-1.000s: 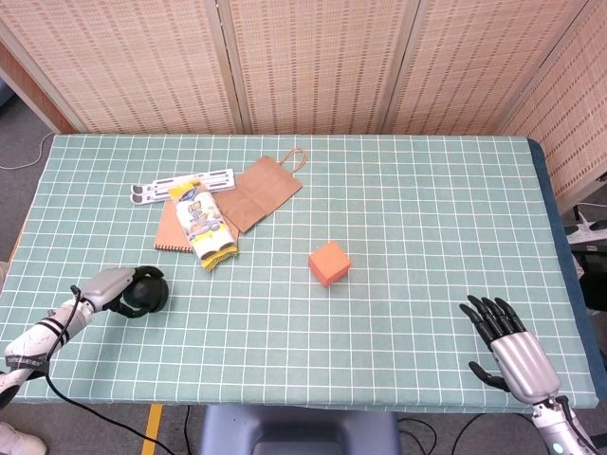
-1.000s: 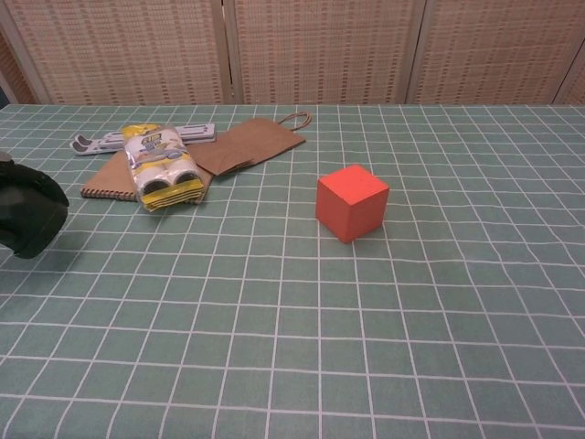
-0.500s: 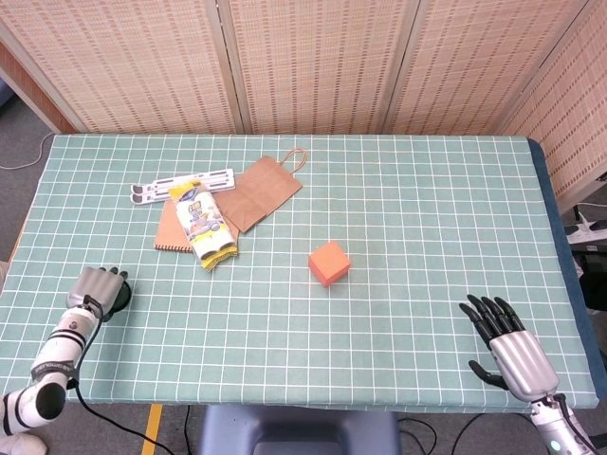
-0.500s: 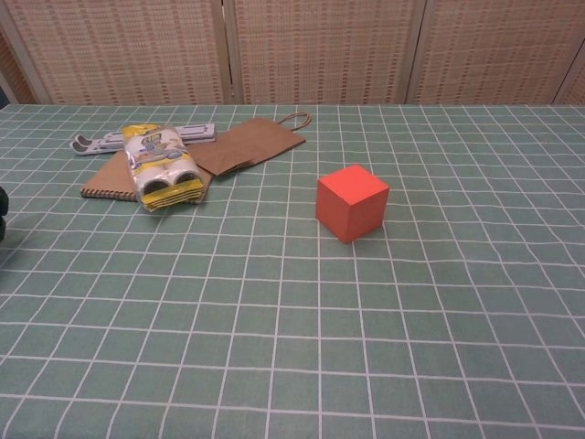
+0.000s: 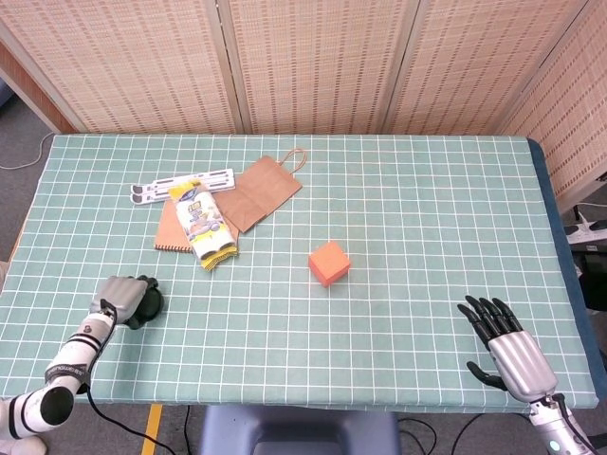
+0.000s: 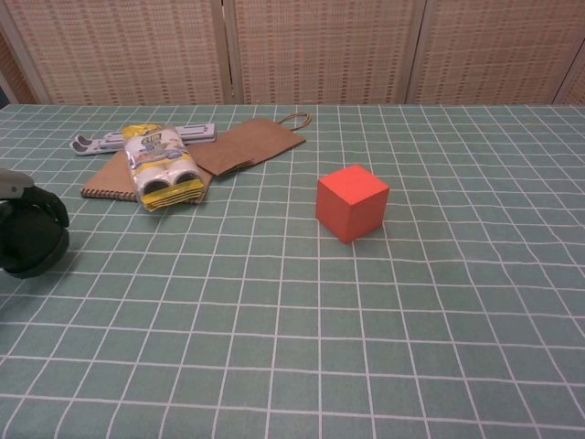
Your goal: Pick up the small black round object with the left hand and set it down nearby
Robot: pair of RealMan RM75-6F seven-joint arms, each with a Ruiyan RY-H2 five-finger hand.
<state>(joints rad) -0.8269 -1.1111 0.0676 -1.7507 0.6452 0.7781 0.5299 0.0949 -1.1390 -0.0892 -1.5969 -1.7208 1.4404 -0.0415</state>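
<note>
Left hand (image 5: 121, 298) wrapped around black round object (image 5: 145, 303), low at table (image 5: 398, 237) near-left edge, apparently setting it down. Orange cube (image 5: 329, 263) mid-table, apart. Right hand (image 5: 507, 351) idle, fingers spread, holding nothing.

Table (image 5: 398, 209) covered with a green, white-gridded cloth. Toward the far left corner: a brown paper bag (image 5: 263, 191), flat; a white flat tool (image 5: 180, 185); a brown notebook (image 5: 171, 231) with a yellow packet (image 5: 204, 226) partly over it. An orange cube (image 5: 329, 263) stands mid-table. A black round object (image 5: 144, 301) sits near the left near corner.
</note>
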